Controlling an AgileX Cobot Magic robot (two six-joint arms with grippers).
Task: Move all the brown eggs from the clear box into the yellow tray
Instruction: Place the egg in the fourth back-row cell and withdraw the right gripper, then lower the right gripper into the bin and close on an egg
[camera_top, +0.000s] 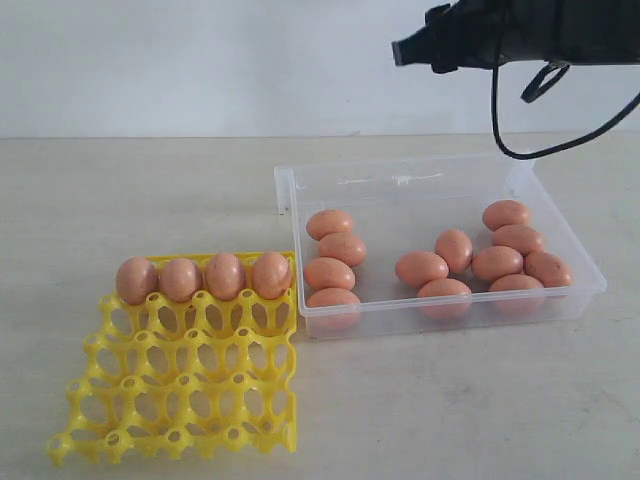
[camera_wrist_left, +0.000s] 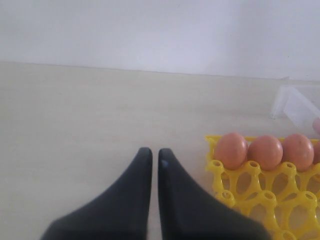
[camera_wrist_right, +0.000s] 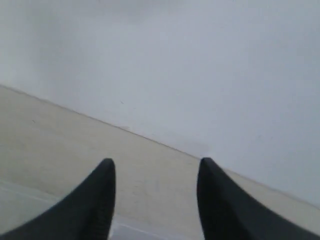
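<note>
Four brown eggs (camera_top: 225, 276) fill the back row of the yellow tray (camera_top: 180, 400) at the lower left. The same row of eggs (camera_wrist_left: 266, 151) and the tray (camera_wrist_left: 250, 185) show in the left wrist view. Several more brown eggs (camera_top: 343, 248) lie in three loose clusters inside the clear box (camera_top: 400, 165). My right gripper (camera_top: 400, 50) hangs high above the box's far side. In its own view the right gripper (camera_wrist_right: 156, 165) is open and empty. My left gripper (camera_wrist_left: 152, 152) is shut on nothing, well above the table beside the tray, and is out of the exterior view.
A pale wooden tabletop (camera_top: 140, 190) runs back to a white wall (camera_top: 200, 60). A black cable (camera_top: 530, 150) loops down from the right arm over the box's far right corner. A corner of the box (camera_wrist_left: 295, 102) shows past the tray.
</note>
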